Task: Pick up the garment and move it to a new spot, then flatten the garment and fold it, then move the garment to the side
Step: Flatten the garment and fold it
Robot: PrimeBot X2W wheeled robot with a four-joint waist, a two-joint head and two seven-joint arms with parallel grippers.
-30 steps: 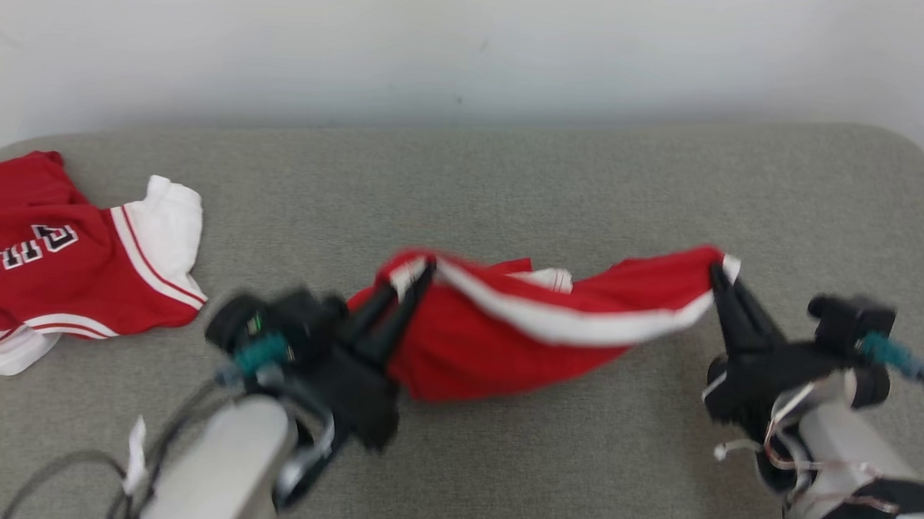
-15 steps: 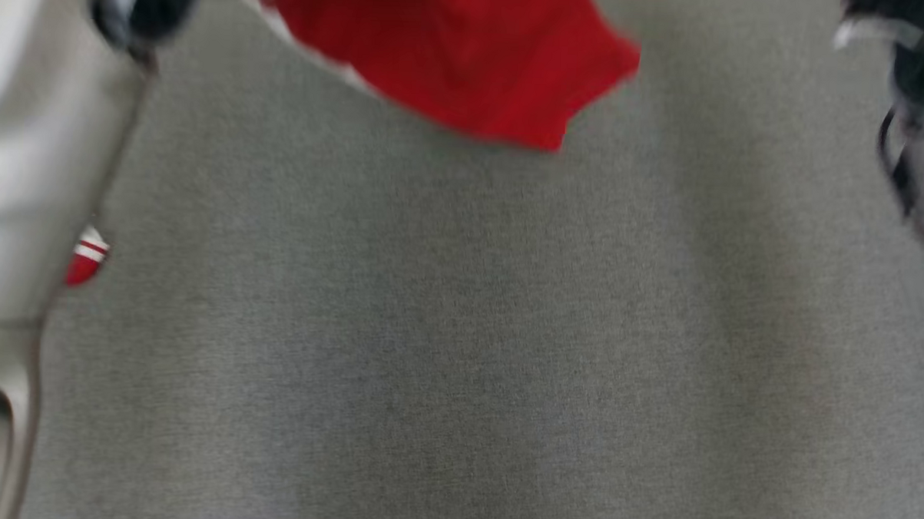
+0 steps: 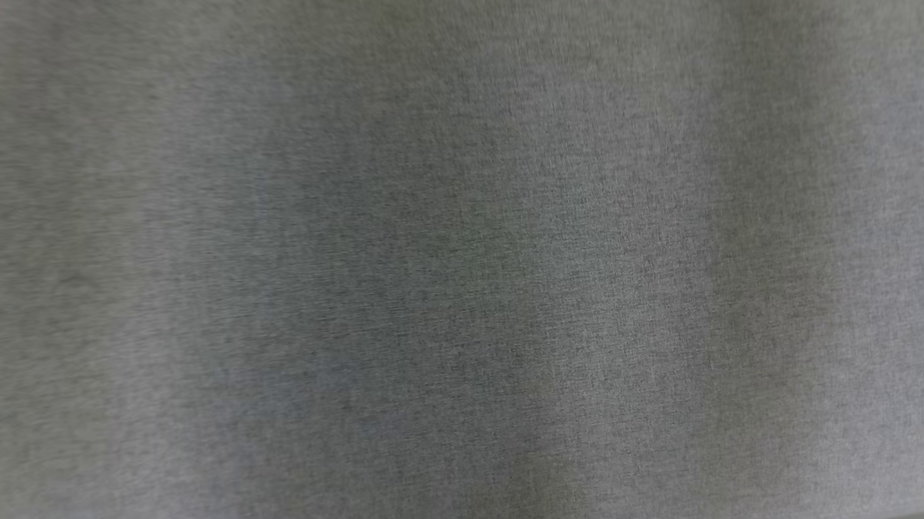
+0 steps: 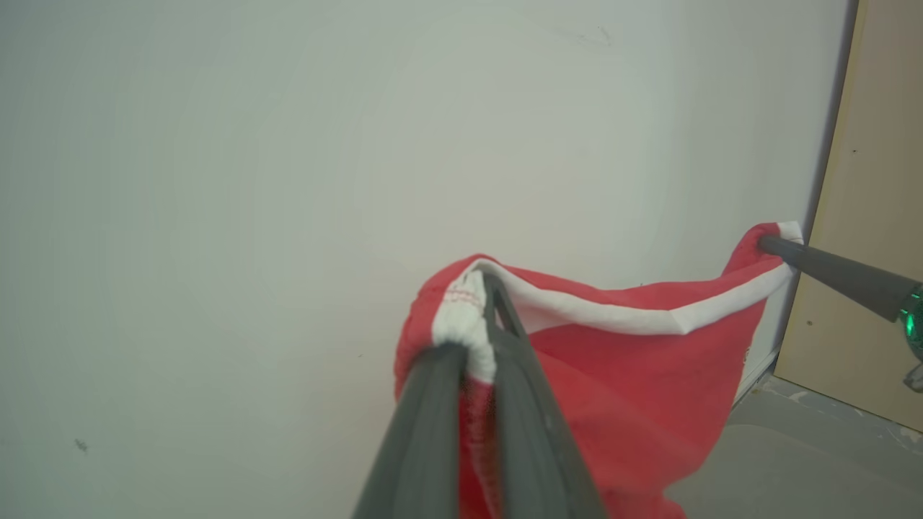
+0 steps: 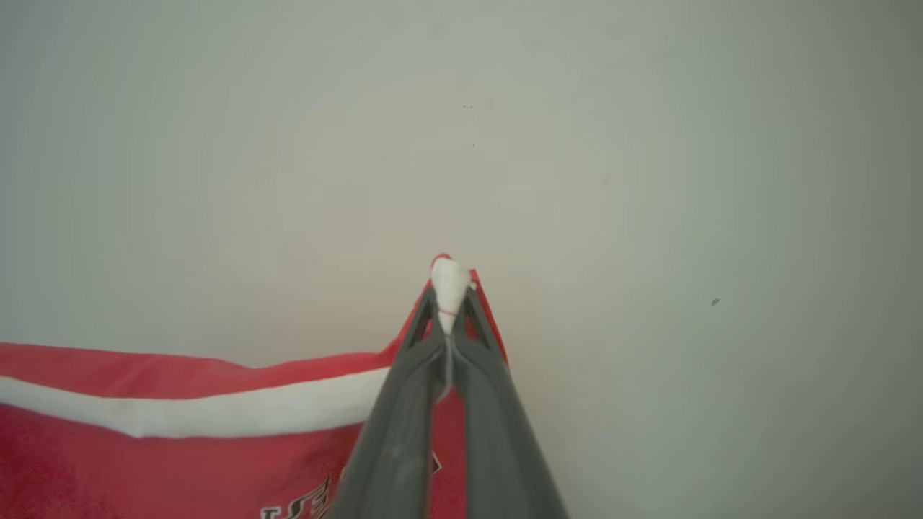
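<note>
Up it goes! The left gripper is clamped on one white-trimmed corner, the garment hangs stretched before the wall, and the right gripper pinches the far corner. Head camera's dropped to the grey surface, so it looks ready for laying flat.

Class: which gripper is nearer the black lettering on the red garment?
Right. The right gripper pinches a white-trimmed corner of the garment, close beside the black lettering. The left gripper clamps the opposite corner, well away from it.
</note>
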